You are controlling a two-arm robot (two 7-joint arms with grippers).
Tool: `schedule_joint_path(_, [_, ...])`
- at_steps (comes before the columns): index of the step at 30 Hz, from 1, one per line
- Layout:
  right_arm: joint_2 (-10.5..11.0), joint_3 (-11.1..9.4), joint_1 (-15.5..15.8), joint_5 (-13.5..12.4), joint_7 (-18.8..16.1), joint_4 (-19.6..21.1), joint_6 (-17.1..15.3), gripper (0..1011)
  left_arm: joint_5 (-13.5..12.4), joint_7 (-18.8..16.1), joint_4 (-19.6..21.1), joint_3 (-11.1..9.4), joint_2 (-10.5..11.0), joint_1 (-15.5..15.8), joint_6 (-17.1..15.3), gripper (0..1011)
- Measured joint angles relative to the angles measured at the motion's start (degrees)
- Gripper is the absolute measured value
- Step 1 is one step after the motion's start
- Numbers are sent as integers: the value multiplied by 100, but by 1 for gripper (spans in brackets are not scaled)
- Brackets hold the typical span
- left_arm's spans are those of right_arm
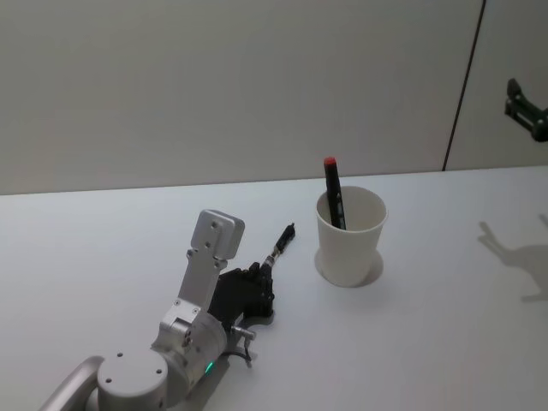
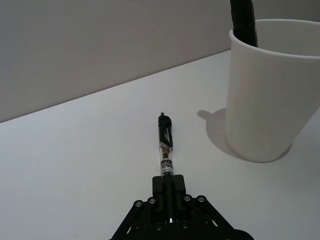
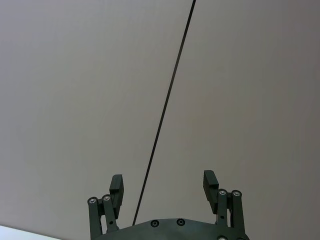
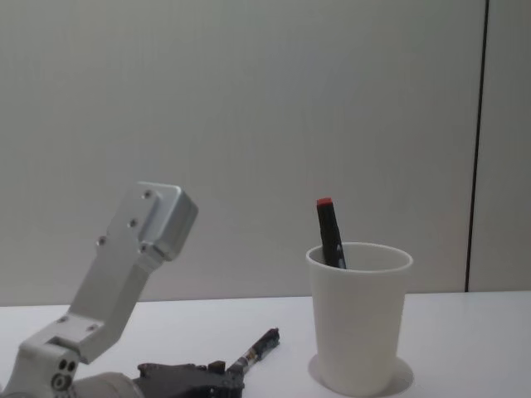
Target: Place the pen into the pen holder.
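Snugly in left pincer (image 2: 169, 186) — slim, clear-barrelled pen (image 2: 165, 145)

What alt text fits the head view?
Left claw, low on a white table, grips a pen pointing toward a white cup. A red-capped black marker stands in the cup. Right claw hangs raised at the far right edge.

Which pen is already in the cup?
The red-tipped black pen, leaning inside the white cup; the left gripper holds the other pen; the right gripper hangs raised.
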State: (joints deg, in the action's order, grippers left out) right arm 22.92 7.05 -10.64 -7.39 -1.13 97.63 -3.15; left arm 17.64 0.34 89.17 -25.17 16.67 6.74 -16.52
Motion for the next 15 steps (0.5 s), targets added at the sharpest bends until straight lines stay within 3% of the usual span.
schedule_joint_path(15, [0,0,0,0,0,0,0,1001,221,-77,346,87,121,-213,854,133])
